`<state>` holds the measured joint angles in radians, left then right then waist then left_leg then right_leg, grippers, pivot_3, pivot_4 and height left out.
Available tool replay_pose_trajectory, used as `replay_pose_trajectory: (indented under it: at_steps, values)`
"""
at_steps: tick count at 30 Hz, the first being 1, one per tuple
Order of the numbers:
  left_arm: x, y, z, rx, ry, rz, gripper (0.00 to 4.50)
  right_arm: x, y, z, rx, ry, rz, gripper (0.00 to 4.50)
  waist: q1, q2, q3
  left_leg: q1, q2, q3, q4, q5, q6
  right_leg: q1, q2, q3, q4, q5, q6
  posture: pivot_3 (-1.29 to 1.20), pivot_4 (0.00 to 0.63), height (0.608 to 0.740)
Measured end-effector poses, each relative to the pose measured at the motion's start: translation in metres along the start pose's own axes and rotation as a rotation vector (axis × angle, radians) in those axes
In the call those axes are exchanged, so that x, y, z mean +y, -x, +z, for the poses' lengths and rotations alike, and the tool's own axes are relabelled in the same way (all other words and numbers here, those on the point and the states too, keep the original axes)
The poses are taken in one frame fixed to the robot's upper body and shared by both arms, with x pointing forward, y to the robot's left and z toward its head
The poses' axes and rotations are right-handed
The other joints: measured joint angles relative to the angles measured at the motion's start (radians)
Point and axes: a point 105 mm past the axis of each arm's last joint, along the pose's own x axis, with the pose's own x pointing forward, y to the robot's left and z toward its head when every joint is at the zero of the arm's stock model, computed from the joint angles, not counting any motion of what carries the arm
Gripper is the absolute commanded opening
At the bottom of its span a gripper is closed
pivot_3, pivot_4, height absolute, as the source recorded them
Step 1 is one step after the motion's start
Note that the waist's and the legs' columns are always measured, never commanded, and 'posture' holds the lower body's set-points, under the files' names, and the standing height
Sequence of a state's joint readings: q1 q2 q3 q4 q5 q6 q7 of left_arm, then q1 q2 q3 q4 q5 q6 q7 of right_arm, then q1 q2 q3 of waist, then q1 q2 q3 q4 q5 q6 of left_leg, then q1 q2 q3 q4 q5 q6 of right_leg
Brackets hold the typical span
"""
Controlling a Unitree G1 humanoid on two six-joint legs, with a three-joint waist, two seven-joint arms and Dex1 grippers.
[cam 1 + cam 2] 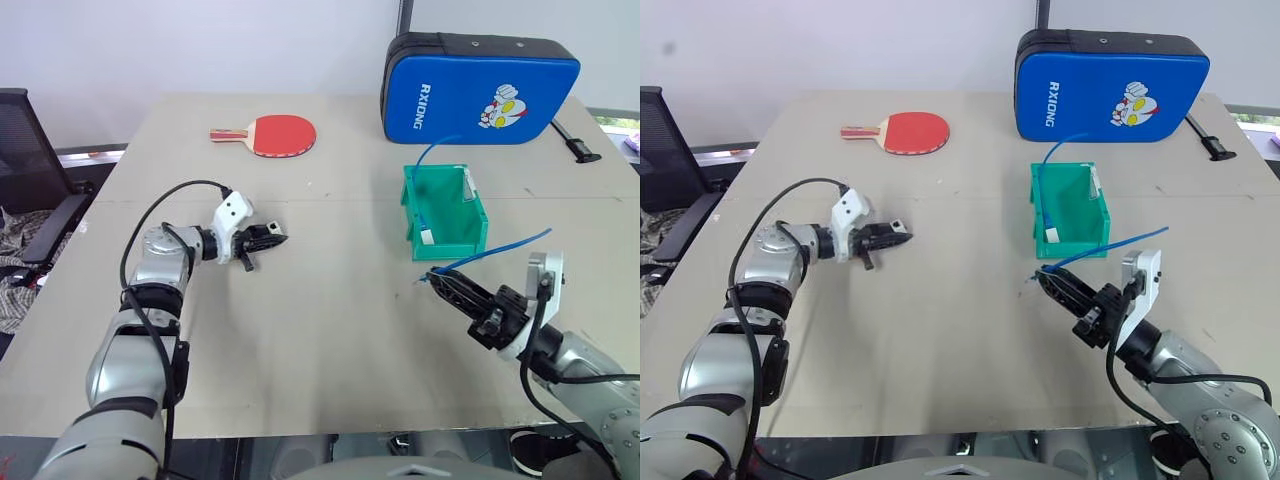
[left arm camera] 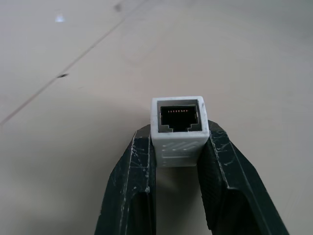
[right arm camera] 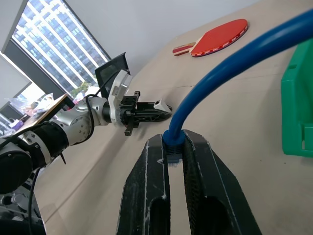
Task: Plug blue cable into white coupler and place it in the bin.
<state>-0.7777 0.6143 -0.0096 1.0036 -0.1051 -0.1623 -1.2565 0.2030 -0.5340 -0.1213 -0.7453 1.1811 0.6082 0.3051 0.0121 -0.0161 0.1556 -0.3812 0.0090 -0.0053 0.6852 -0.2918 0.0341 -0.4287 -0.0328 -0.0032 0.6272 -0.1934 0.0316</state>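
Observation:
The white coupler (image 2: 179, 125) sits clamped between the two black fingers of my left gripper (image 1: 270, 239), its dark socket face pointing toward the wrist camera, a little above the table on the left. My right gripper (image 1: 437, 277) is shut on the plug end of the blue cable (image 1: 500, 248), whose free length trails up and to the right. The two grippers point toward each other with a wide gap between them. In the right wrist view, the cable (image 3: 220, 78) rises from between the fingers, and the left gripper (image 3: 157, 107) with the coupler shows beyond. The green bin (image 1: 452, 247) stands just behind the right gripper.
Inside the bin lie another blue cable (image 1: 432, 152) and small white pieces. A blue padded case (image 1: 470, 95) stands at the back right, with a red paddle (image 1: 275, 134) at the back left. A black chair (image 1: 25, 150) is beside the table's left edge.

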Motion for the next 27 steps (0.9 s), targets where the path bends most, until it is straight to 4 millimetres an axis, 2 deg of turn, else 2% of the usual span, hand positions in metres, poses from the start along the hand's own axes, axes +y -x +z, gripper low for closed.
replay_pose_trajectory:
  at_steps: [6, 10, 12, 18, 22, 24, 27]
  values:
    - [-0.047, -0.019, 0.019, -0.061, -0.010, -0.237, 0.56, -0.003, 0.000, 0.002, 0.072, 0.146, 0.018, 0.00, 0.001, 0.000, 0.000, 0.000, 0.000, 0.000, 0.000, 0.000, 0.000, 0.000, 0.000, 0.001, 0.000, 0.000, 0.000, 0.00, 0.150, 0.740]
    - [-0.103, -0.052, 0.045, -0.084, -0.085, -0.416, 0.56, 0.003, -0.008, 0.010, 0.149, 0.339, 0.117, 0.00, 0.002, -0.001, 0.000, 0.000, 0.000, 0.000, 0.002, 0.000, 0.000, 0.000, 0.000, 0.001, 0.000, 0.000, 0.000, 0.00, 0.150, 0.740]
    - [-0.118, -0.062, 0.053, -0.080, -0.121, -0.451, 0.56, 0.006, -0.013, 0.011, 0.182, 0.401, 0.172, 0.00, -0.001, -0.001, 0.000, 0.001, -0.001, 0.000, 0.002, 0.000, 0.000, 0.000, 0.001, 0.001, 0.001, 0.000, 0.000, 0.00, 0.150, 0.740]
    - [-0.139, -0.085, 0.056, -0.028, -0.168, -0.478, 0.56, 0.002, -0.029, 0.011, 0.276, 0.522, 0.271, 0.00, -0.002, -0.001, 0.000, 0.001, -0.001, -0.001, 0.001, 0.000, 0.000, 0.000, 0.004, 0.001, 0.001, 0.000, 0.000, 0.00, 0.150, 0.740]
    - [-0.144, -0.093, 0.052, 0.013, -0.222, -0.480, 0.56, -0.010, -0.039, 0.005, 0.345, 0.564, 0.284, 0.00, -0.001, 0.000, 0.000, 0.001, -0.001, 0.000, 0.001, 0.000, 0.000, 0.000, 0.004, 0.001, 0.001, 0.000, -0.001, 0.00, 0.150, 0.740]
    - [-0.144, -0.097, 0.045, 0.044, -0.245, -0.476, 0.56, -0.017, -0.044, -0.002, 0.393, 0.605, 0.306, 0.00, 0.000, 0.000, 0.000, 0.001, -0.001, 0.000, 0.001, 0.000, 0.000, 0.000, 0.003, 0.001, 0.000, 0.000, -0.001, 0.00, 0.150, 0.740]
    - [-0.143, -0.101, 0.046, 0.052, -0.282, -0.474, 0.56, -0.027, -0.048, -0.013, 0.440, 0.623, 0.326, 0.00, 0.002, 0.000, 0.000, 0.000, -0.002, 0.000, 0.001, 0.000, 0.000, 0.000, 0.002, 0.001, 0.000, 0.000, 0.000, 0.00, 0.150, 0.740]
